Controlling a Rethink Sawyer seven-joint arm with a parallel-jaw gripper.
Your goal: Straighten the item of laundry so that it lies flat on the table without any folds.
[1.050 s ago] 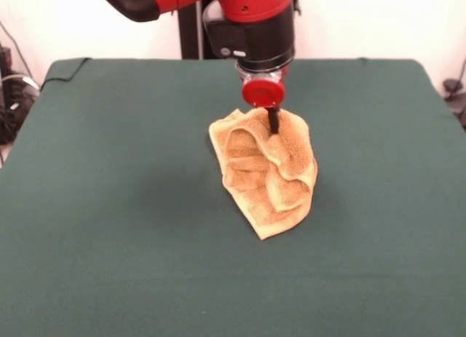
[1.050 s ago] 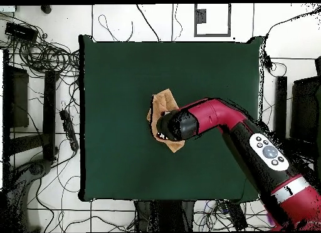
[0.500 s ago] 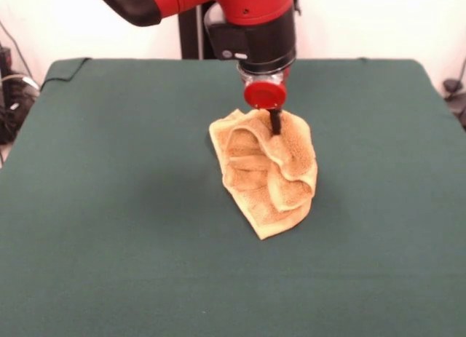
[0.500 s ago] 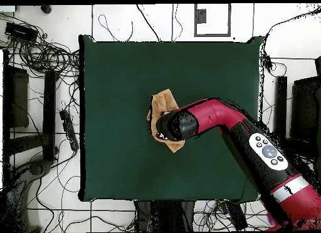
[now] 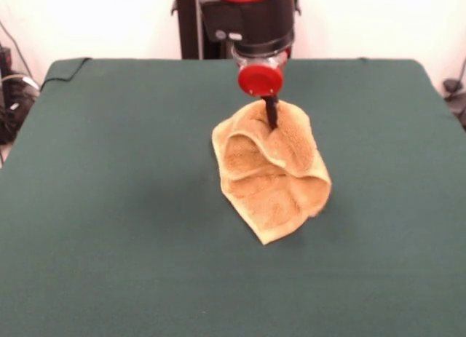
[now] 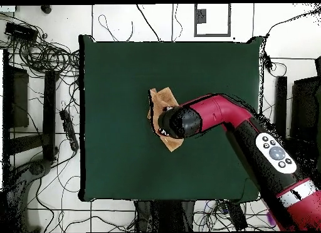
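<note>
Front view, nearest first: bare dark green table (image 5: 109,264) fills the foreground. The towel (image 5: 271,180) sits near the table's middle, a little right of centre. Its near corner points toward the camera and lies on the cloth; the far part rises in a peak. Surface is orange-tan terry, bunched, with a deep open pocket on its left side and a rounded fold hanging on the right. Not flat; several folds visible.

Pincer (image 5: 271,119): thin black fingers drop straight down from a red disc and are pinched narrow on the towel's top edge, holding it up. Arm comes vertically from above, black wrist housing over the disc; upper links are cut off at the top edge.

Overhead view: arm (image 6: 216,116) reaches in from the lower right, red link ending in a dark round wrist over the towel (image 6: 164,101). Wrist hides most of the towel; tan cloth shows above and below it. Pincer itself hidden here. Border bands and tag not discernible.
</note>
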